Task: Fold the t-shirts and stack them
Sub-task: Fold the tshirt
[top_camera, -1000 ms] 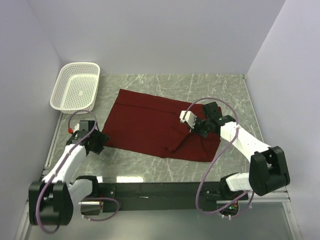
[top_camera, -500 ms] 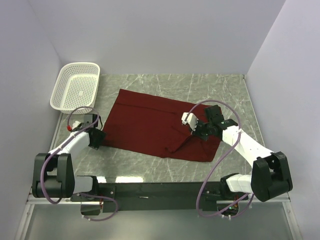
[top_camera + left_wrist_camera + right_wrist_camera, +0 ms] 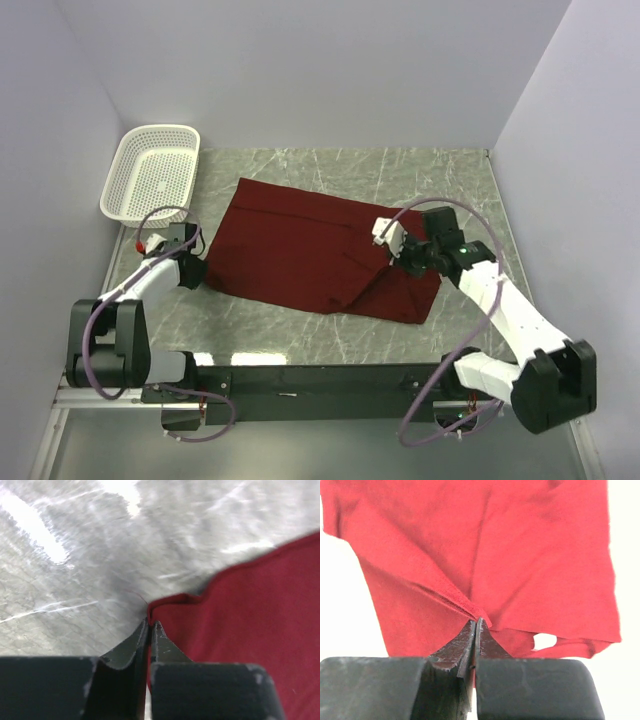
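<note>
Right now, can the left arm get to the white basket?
Probably yes. The basket sits just beyond the left gripper, and nothing stands between them. But the gripper is shut on a corner of the shirt, so it must let go first.

We log the top external camera as fixed high on the near side of the t-shirt [image 3: 320, 250], looking down and forward from well off, so that the whole cloth is in view. The left wrist camera sits just behind the left gripper [image 3: 150, 624], very near the t-shirt's near left corner, facing along the fingers onto hem and bare table [image 3: 75, 555]. The right wrist camera looks past the right gripper [image 3: 476, 622], close over the t-shirt's right part; all three views share the t-shirt.
</note>
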